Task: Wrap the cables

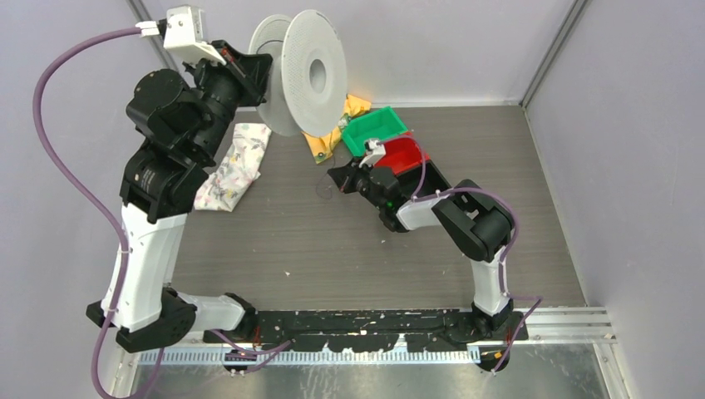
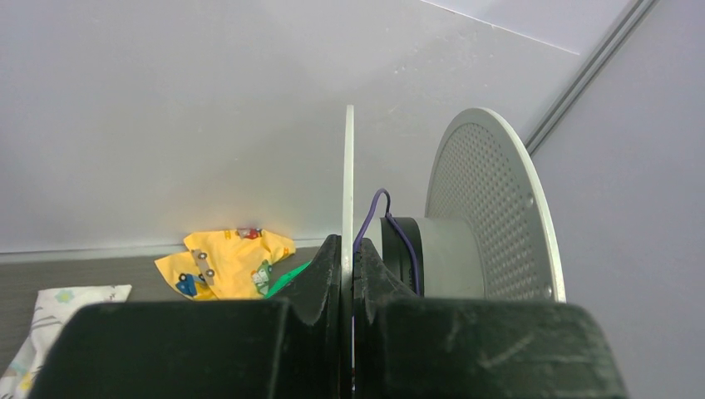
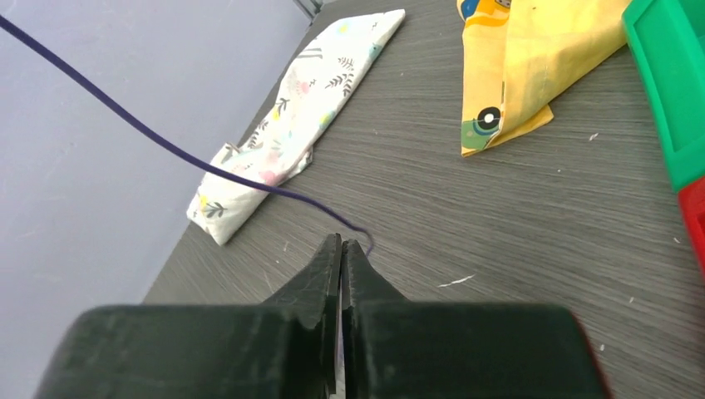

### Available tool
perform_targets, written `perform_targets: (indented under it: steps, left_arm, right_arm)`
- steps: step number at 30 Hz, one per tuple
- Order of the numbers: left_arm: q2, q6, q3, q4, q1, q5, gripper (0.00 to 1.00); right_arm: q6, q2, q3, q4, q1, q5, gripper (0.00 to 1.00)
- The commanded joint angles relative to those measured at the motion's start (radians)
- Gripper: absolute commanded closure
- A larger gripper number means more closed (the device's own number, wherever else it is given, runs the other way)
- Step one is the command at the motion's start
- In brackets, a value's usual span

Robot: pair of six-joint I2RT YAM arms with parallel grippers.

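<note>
My left gripper (image 1: 256, 71) is raised at the back left, shut on the thin near flange (image 2: 348, 183) of a white perforated spool (image 1: 309, 73). A thin purple cable (image 2: 377, 202) comes over the spool's hub, where a few dark turns (image 2: 405, 249) sit. In the right wrist view the cable (image 3: 166, 146) runs slack from the upper left down to my right gripper (image 3: 342, 243), which is shut on it just above the table. From above, the right gripper (image 1: 337, 178) is at the table's middle, with a small loop of cable (image 1: 322, 194) beside it.
A white floral cloth (image 1: 237, 165) lies at the left. A yellow printed cloth (image 1: 328, 140) lies behind the spool. A green bin (image 1: 374, 129) and a red bin (image 1: 405, 154) stand close behind my right wrist. Grey walls enclose the table.
</note>
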Motion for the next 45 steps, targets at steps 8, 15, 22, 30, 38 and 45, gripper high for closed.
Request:
perform_targets:
  steps: [8, 15, 22, 30, 38, 45]
  left_arm:
    - [-0.067, -0.007, -0.035, 0.104, -0.004, -0.039, 0.99]
    - [-0.071, -0.003, -0.036, 0.121, -0.004, -0.025, 1.0]
    - [-0.078, -0.004, -0.019, 0.101, -0.004, -0.01, 1.0]
    - [-0.085, -0.003, 0.001, 0.088, -0.004, -0.01, 0.99]
    - [-0.086, 0.003, 0.007, 0.08, -0.004, -0.008, 0.99]
    - [-0.084, 0.017, -0.012, 0.087, -0.003, -0.029, 0.99]
  right_arm:
    - [-0.006, -0.177, -0.13, 0.023, -0.007, -0.006, 1.0]
    - [-0.029, -0.159, -0.099, -0.012, -0.004, -0.075, 0.4]
    - [-0.068, -0.067, 0.02, -0.03, -0.004, -0.079, 0.24]
    - [0.008, 0.055, 0.197, -0.019, 0.011, -0.106, 0.27]
    - [0.013, 0.082, 0.24, -0.017, 0.027, -0.083, 0.47]
    - [0.026, 0.028, 0.156, -0.014, 0.027, -0.084, 0.99]
